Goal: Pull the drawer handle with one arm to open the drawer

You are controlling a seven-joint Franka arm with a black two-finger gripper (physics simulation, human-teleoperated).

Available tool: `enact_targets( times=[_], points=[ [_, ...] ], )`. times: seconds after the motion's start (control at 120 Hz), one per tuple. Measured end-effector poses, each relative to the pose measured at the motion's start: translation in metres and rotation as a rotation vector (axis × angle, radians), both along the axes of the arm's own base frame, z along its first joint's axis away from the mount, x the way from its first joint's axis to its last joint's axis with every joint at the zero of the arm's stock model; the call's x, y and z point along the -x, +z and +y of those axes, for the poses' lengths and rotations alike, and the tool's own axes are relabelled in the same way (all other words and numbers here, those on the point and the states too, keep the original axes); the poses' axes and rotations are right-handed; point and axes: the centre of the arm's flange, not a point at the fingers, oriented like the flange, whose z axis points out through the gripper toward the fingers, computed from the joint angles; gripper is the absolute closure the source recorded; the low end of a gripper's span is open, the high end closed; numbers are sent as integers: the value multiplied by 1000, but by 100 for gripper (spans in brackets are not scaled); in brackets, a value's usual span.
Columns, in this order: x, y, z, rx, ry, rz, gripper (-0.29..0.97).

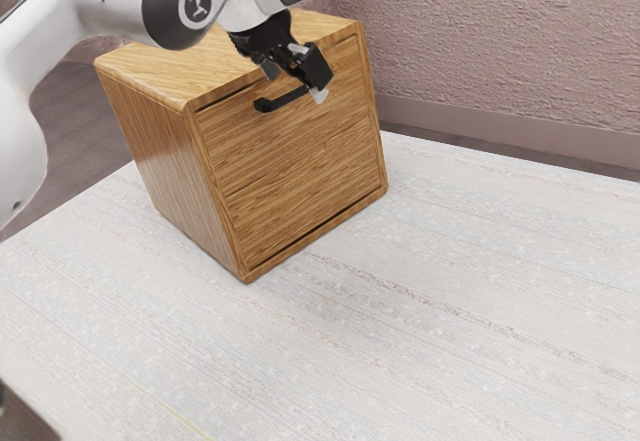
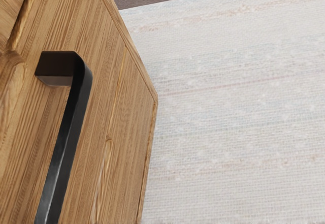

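The cabinet [image 1: 165, 66] is golden-brown wood with fine, darker straight grain on every visible face. The drawer front [image 1: 300, 176] matches it, with the grain running crosswise. The handle [image 1: 281, 102] is plain matte black. The gripper [image 1: 314, 83] is black. The arm [image 1: 80, 1] is glossy white, with one grey joint cap bearing a white emblem. The tabletop [image 1: 450, 311] is off-white with a faint streaked weave and beige lines. The wall [image 1: 500, 31] is mauve-brown and stippled.

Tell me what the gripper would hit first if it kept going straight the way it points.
Most likely the black handle on the drawer front: the gripper points down at its end. Depth is unclear; missing it, the table comes next.
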Motion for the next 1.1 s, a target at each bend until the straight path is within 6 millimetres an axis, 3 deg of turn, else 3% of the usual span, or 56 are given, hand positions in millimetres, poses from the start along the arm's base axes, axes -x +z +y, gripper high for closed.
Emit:
enact_targets(
  times=[0.233,0.633,1.1],
  points=[
    [1,-3,32,-29,-61,17,0],
    [-2,-14,18,-75,-186,53,0],
    [-3,-20,31,-116,-246,78,0]
  ],
)
